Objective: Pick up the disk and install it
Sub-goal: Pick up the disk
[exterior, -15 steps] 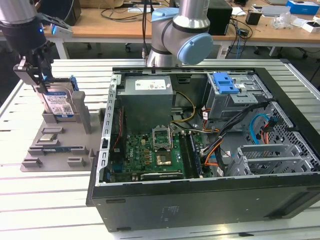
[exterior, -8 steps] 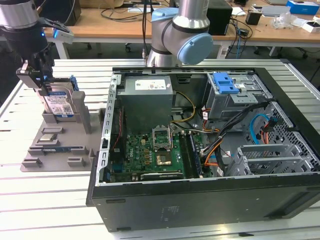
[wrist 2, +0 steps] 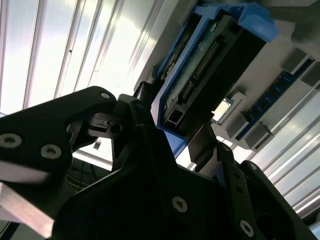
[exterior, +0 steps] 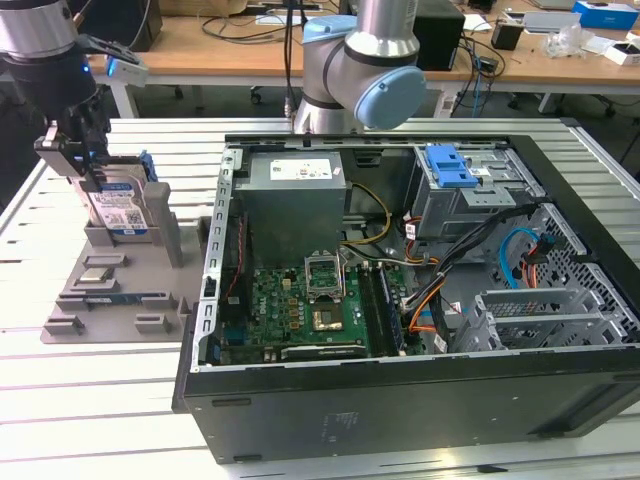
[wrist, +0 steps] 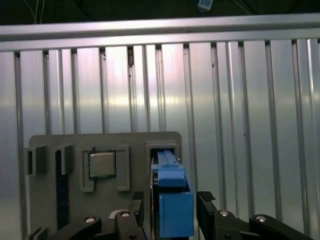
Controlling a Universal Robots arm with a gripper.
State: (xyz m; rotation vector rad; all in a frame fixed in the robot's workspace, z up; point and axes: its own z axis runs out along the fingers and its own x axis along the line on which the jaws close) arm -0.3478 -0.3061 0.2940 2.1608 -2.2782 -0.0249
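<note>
Judging the step in hand as lifting the disk point(exterior: 118, 212) out of the grey parts holder point(exterior: 165, 240). Likely paying to draw straight up along the slot, keeping the drive upright to avoid scraping or jamming the blue side rails on the slot walls. Also worth holding off any swing toward the open computer case point(exterior: 400, 420) until clearing the holder, and keeping the grip centred against pivoting.

Not yet gripping the disk with the hand point(exterior: 88, 172), open slightly wider than the drive's thickness, fingers point(wrist: 206, 212) standing clear on opposite sides just below the top blue rail in both wrist views. Carrying nothing. Standing upright, lower end in the holder's end slot, on the tabletop point(exterior: 60, 400) at the exterior view's left, well apart from the case. Lying flat in a neighbouring pocket: a processor chip point(wrist: 102, 165).
</note>
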